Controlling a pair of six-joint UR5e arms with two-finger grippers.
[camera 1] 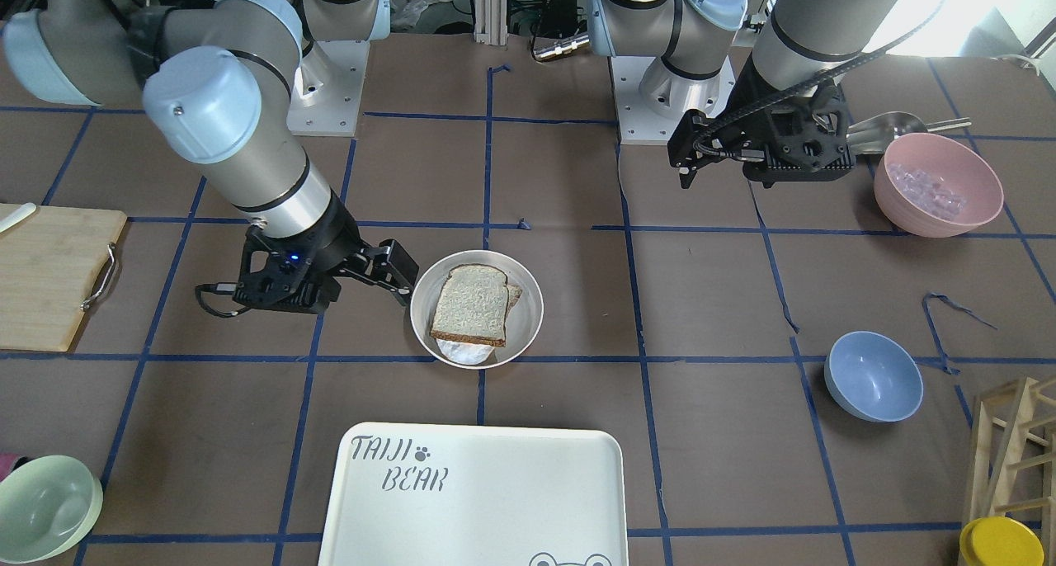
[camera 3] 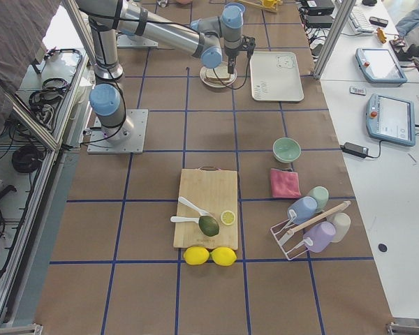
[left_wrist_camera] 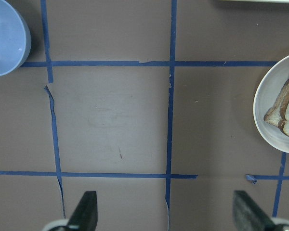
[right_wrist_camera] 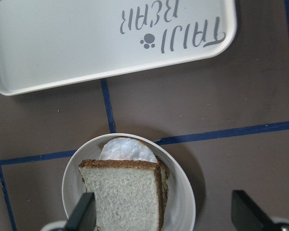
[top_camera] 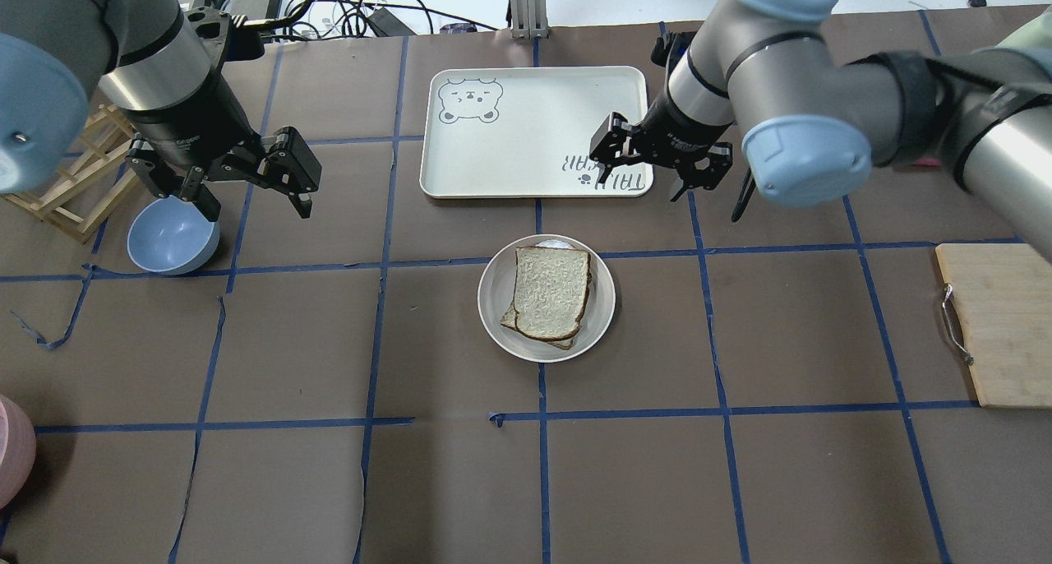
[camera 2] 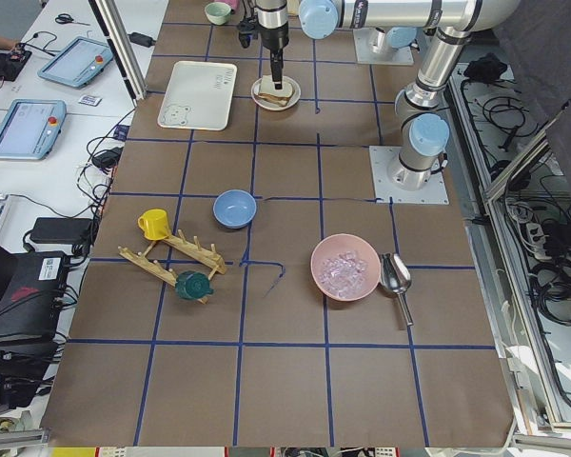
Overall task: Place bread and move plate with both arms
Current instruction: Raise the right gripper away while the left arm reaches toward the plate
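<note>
Brown paper [top_camera: 271, 490] is covering the table, and blue tape [top_camera: 543, 465] is dividing it into squares; a loose strip of tape [camera 1: 940, 302] is curling up near the blue bowl [top_camera: 173, 235]. The plate [top_camera: 602, 297] is sitting in the middle of the table, on a tape crossing, just short of the "TAIJI BEAR" tray [top_camera: 534, 128]. The bread [top_camera: 551, 291] is lying flat on the plate, on top of a second slice [top_camera: 567, 342], with a white edge of fried egg [right_wrist_camera: 127, 149] peeking out on the tray side.

The left gripper [top_camera: 259, 210] is hovering with its jaws spread wide and empty, beside the blue bowl and well apart from the plate. The right gripper [top_camera: 641, 186] is hanging near the tray's corner, jaws also wide and holding nothing; its wrist camera is looking down on the plate.

A wooden cutting board [top_camera: 998, 325] is resting at the robot's right end, a wooden rack [top_camera: 74, 194] and a pink bowl of ice cubes [camera 1: 938, 185] with a metal scoop [camera 1: 895, 124] at its left. White benches carrying teach pendants [camera 2: 24, 129] and cables are running alongside the table.
</note>
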